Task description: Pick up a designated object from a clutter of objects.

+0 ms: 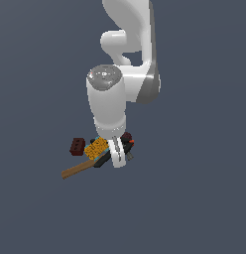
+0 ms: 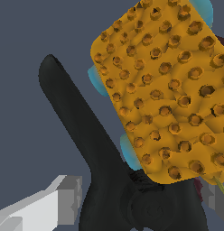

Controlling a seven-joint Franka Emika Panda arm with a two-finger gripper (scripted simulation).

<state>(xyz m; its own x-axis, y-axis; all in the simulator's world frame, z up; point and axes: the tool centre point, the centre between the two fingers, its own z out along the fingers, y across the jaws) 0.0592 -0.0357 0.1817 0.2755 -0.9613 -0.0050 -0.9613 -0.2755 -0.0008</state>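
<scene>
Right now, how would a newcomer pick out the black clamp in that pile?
Find the white arm's gripper over the small pile. Right under it lies the black clamp, beside the orange gridded block. It alone is mostly black with long handles meeting at a pivot.

Black clamp (image 2: 100, 158) lies flat, apparently tucked under the orange block (image 2: 163, 90).

Flat, even simulator light; sharp, shadowless renders.

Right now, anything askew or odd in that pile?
Nothing damaged or spilled. The orange gridded block lies tilted, overlapping the black clamp in the wrist view, so part of the clamp is covered. The gripper is down in the clutter, fingers either side of the clamp.
</scene>
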